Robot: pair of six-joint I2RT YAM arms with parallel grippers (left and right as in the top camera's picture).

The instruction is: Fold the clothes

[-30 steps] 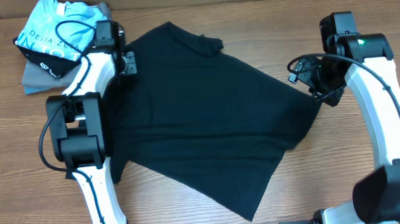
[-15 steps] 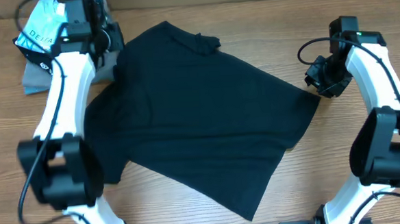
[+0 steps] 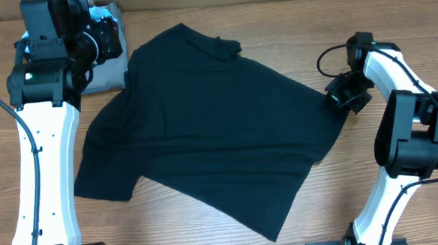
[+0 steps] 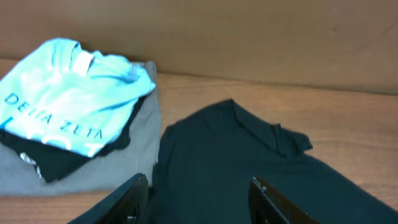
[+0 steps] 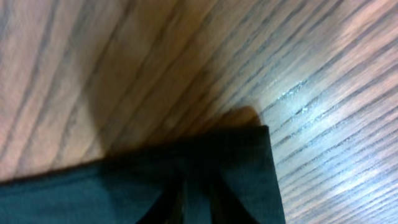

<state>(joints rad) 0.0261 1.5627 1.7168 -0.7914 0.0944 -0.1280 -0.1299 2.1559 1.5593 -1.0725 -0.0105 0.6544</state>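
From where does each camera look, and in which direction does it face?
Overhead: above the table, facing down at the black T-shirt; left arm and right arm show.
Left wrist: raised, facing the back wall over blue shirt and grey shirt; open left gripper shows.
Right wrist: low, facing down at the T-shirt's corner; right gripper barely shows.
Shared: all see the T-shirt.

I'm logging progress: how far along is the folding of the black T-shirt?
Done: the plain black short-sleeved T-shirt lies spread flat on the wooden table, with no fold made. In hand: the right claw seems to pinch the corner nearest it; the left claw hangs open, holding nothing. Left: every fold.
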